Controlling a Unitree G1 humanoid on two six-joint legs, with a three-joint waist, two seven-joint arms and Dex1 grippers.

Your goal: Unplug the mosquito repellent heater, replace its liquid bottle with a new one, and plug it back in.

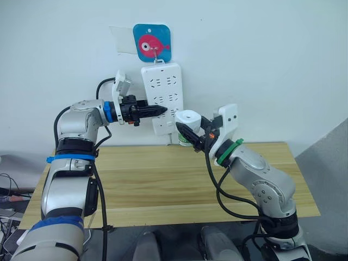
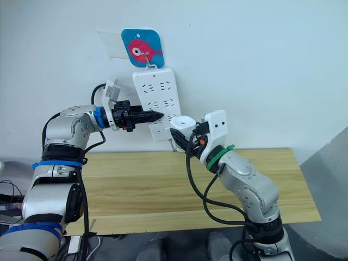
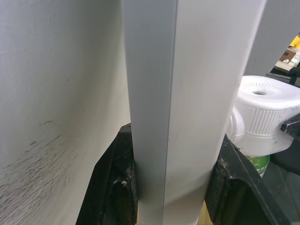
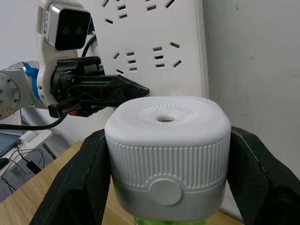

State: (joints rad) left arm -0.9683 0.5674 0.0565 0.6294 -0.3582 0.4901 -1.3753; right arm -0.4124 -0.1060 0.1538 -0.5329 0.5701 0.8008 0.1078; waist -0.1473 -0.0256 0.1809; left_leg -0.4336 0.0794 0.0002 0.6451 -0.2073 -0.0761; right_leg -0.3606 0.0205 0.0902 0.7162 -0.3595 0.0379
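The mosquito repellent heater [image 1: 188, 117] is a white rounded unit with a round vent hole on top, close against the lower right of the white power strip [image 1: 161, 81] on the wall. Its prongs are hidden. My right gripper [image 1: 187, 134] is shut on the heater's sides [image 4: 167, 140]. A green-labelled liquid bottle [image 3: 257, 164] hangs under it. My left gripper [image 1: 161, 110] reaches in from the left and is shut on the power strip's edge [image 3: 187, 93], with one black finger [image 3: 112, 187] on each side.
The strip hangs from a blue hook plate with a pink fish [image 1: 152, 42]. My left arm's black cable [image 1: 102, 85] loops down on the left. A light wooden table [image 1: 163, 185] stands against the wall below both arms.
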